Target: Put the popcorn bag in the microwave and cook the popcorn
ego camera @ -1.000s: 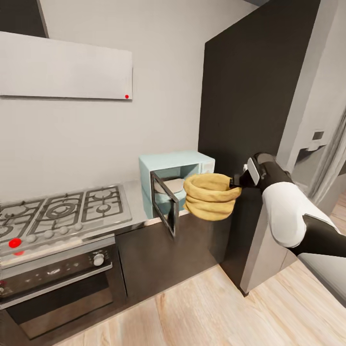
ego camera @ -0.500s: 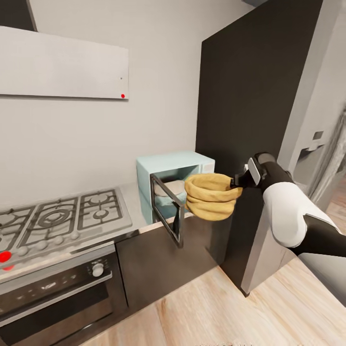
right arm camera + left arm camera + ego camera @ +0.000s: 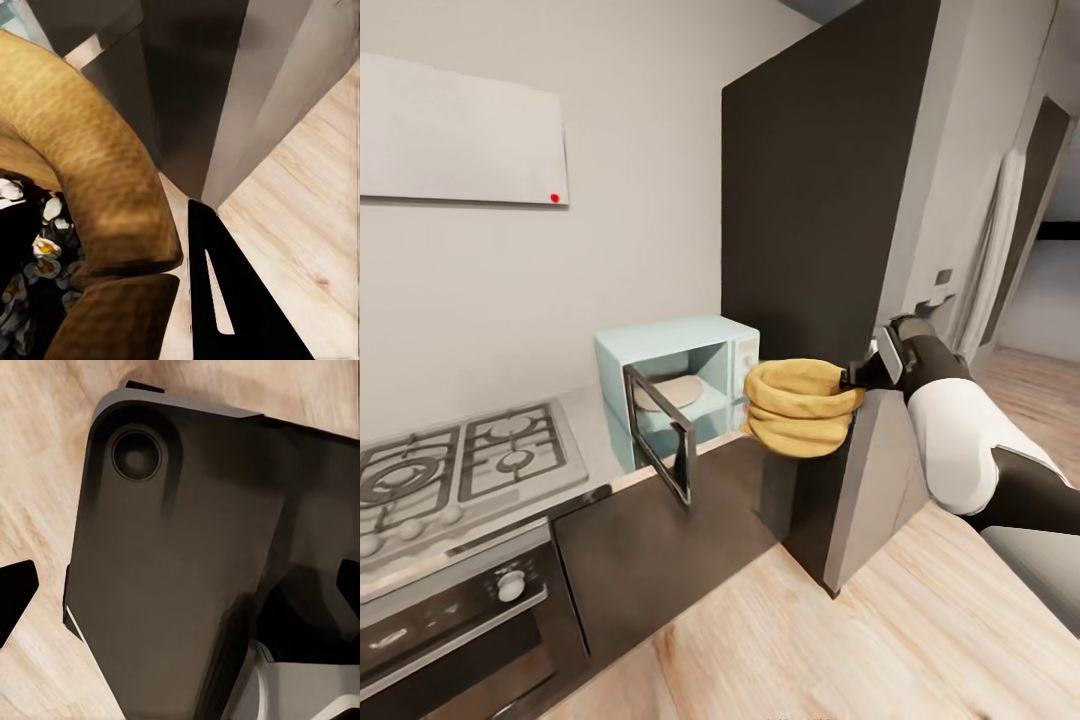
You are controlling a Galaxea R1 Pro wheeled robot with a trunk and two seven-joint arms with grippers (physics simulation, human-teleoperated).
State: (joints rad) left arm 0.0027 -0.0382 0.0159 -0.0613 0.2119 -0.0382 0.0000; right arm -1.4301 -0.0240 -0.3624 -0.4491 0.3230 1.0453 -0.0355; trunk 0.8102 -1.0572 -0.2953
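Kitchen corner: tall dark glossy cabinet block (image 3: 820, 200) standing to the right of the pale grey steel-like counter (image 3: 585, 440), with the steel gas hob (image 3: 450, 470) at the counter's left.

Small pale blue box microwave (image 3: 675, 390) sits on the counter against the cabinet block; its dark-framed glass door (image 3: 658, 445) hangs open toward the robot, cavity exposed.

Mustard-yellow ringed popcorn bag (image 3: 800, 405) is off the counter, held in the air just right of the microwave front, not yet inside. Right wrist view shows kernels in it.

Right gripper (image 3: 852, 378): jaws clamped on the bag's rolled rim.

Left gripper: state cannot be told.

Judged: pickup done, door open; loading, shutting and heating remain.
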